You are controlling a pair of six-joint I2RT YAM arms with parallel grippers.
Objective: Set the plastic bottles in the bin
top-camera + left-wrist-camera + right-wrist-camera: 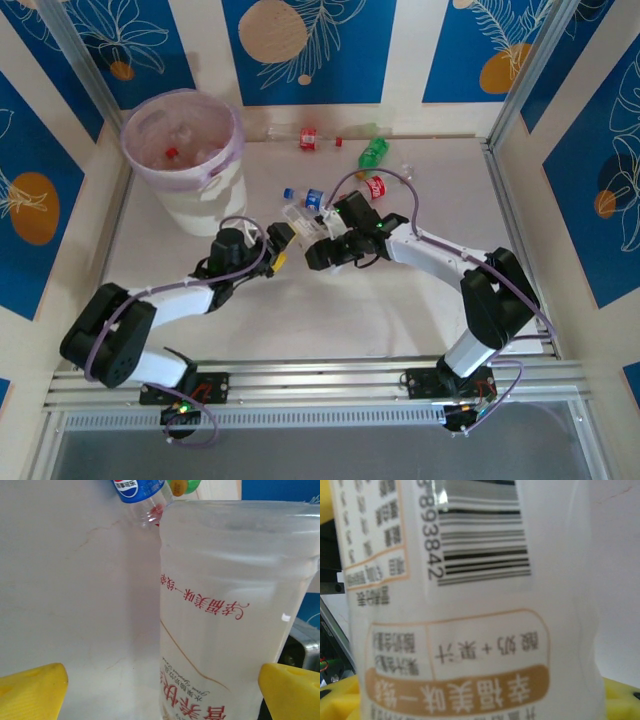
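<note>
**Bottle sits between two grippers at mid-table**

Jaws of the right gripper (480,702) close on a milky bottle (480,630). A yellow fingertip (340,700) presses against each side, and the barcode and printed panels sit close to the wrist camera. The left gripper (162,692) has its jaws wide around the same bottle. One yellow pad (290,690) is just beside the bottle's wall, while the other is well apart from it, with bare table (300,320) showing in the gap. Red lettering runs across the bottle's cloudy side.

From above, the two grippers meet nose to nose near the middle of the table. Just beyond them lies a blue-labelled bottle (312,198), with a red-labelled bottle (376,187) to its right. A green bottle (373,152) lies farther back. Another red-labelled one lies near the rear wall (308,138).

The bin (200,205), white and lined with a pink bag, stands at the far left of the table, near the left arm. Several clear bottles lie inside it, one of them showing a red cap (172,152).
</note>
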